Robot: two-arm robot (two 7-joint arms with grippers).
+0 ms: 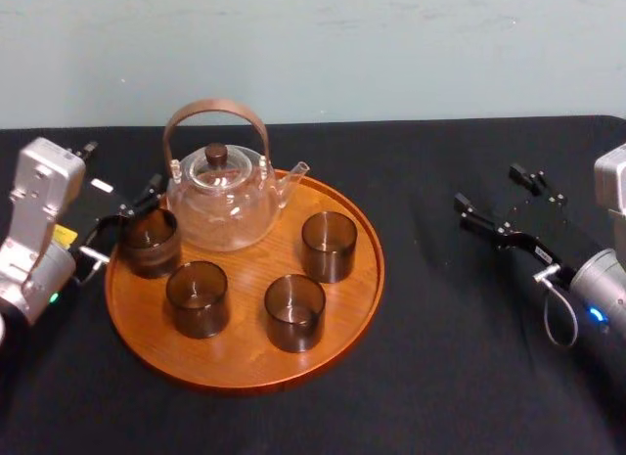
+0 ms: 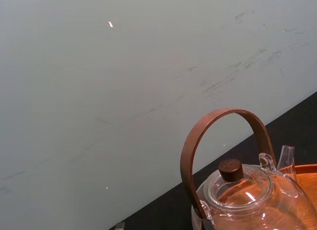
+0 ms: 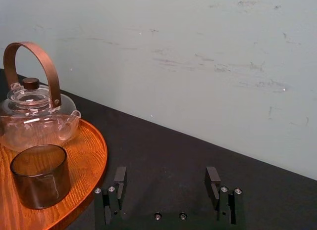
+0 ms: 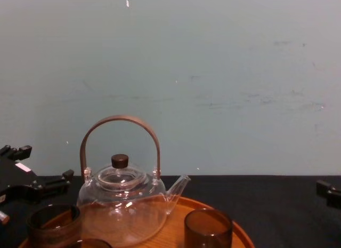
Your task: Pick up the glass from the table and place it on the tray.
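Observation:
The glass (image 1: 149,242) is a dark smoky cup standing upright on the left rim area of the round orange-brown wooden tray (image 1: 245,365); it also appears low in the chest view as the glass (image 4: 53,222). My left gripper (image 1: 122,169) hovers just behind and left of it, a little higher, with its fingers spread and nothing between them; the chest view shows the left gripper (image 4: 41,164) above the glass. My right gripper (image 1: 489,189) is off to the right of the tray over the black cloth, open and empty, and the right wrist view looks along the right gripper (image 3: 166,176).
A glass teapot (image 1: 225,205) with a brown hoop handle stands at the back of the tray. Three more smoky glasses (image 1: 197,298), (image 1: 293,311), (image 1: 329,246) stand on the tray. Black cloth covers the table; a pale wall rises behind.

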